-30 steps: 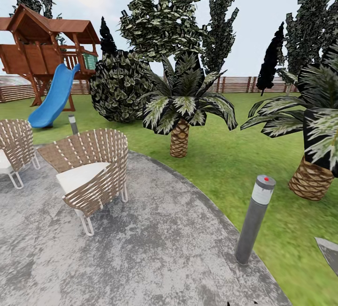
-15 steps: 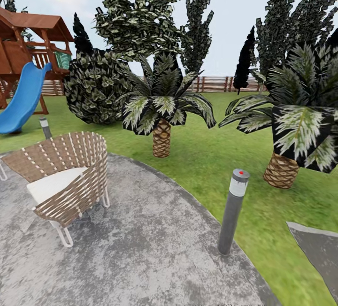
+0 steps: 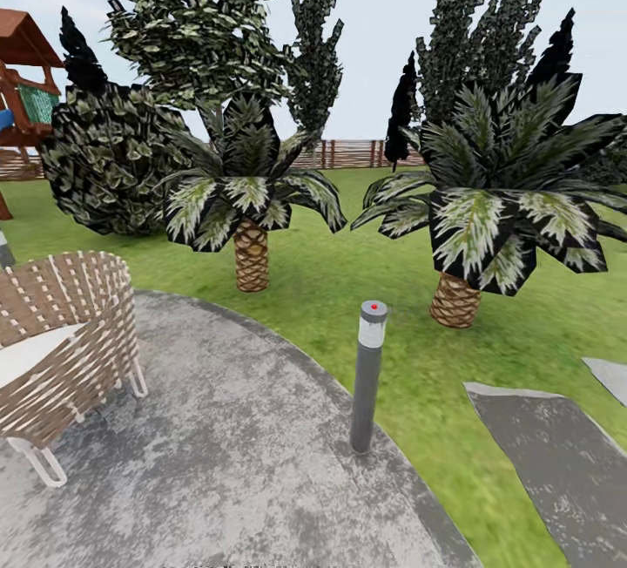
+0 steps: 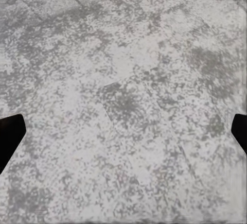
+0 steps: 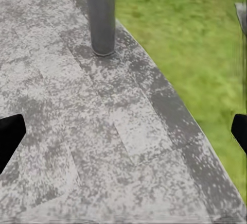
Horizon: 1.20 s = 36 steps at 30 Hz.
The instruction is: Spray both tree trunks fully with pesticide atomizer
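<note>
Ahead of me the view has swung right: lamp post (image 3: 367, 376) and palms (image 3: 250, 202) slid left, no atomizer yet. Both sets of fingers spread wide, holding nothing. I judge I'm still searching.

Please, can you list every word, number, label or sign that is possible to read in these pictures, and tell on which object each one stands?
There is no readable text in these pictures.
The lamp post has a red dot on its cap, not a letter or number.
The wicker chair, the palms, the wooden fence and the paving carry no words, labels or signs.
</note>
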Tool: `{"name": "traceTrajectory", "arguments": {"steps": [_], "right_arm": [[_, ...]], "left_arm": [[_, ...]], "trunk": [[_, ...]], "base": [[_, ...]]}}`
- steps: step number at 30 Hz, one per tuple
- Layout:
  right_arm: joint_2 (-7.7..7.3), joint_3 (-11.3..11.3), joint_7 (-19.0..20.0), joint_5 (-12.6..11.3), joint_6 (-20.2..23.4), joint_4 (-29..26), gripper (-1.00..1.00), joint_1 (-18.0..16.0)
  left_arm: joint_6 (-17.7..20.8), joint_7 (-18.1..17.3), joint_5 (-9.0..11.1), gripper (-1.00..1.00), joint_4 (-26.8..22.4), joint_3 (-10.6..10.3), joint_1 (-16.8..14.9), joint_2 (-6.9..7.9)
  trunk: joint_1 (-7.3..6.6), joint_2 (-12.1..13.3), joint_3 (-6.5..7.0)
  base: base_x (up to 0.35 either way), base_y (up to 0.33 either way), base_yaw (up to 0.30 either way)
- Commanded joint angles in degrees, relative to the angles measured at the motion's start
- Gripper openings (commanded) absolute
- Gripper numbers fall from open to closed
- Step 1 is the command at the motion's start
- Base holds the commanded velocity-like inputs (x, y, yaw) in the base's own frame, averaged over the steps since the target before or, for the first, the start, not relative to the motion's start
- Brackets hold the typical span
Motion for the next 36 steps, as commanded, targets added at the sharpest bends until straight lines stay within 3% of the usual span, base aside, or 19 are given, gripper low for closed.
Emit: {"name": "traceTrajectory", "arguments": {"steps": [1,15,36], "right_arm": [[0.00,0.0,0.0,0.0,0.0,0.0,1.00,0.0],[0.00,0.0,0.0,0.0,0.0,0.0,1.00,0.0],[0.00,0.0,0.0,0.0,0.0,0.0,1.00,0.0]], "left_arm": [[0.0,0.0,0.0,1.00,0.0,0.0,0.0,-0.01],[0.0,0.0,0.0,1.00,0.0,0.0,0.0,0.06],[0.0,0.0,0.0,1.00,-0.1,-0.2,0.1,0.15]], "trunk": [[0.00,0.0,-0.04],[0.00,0.0,-0.52],[0.00,0.0,-1.25]], "base": [[-0.242,-0.197,-0.296],[-0.179,-0.126,-0.297],[-0.009,-0.007,-0.297]]}}
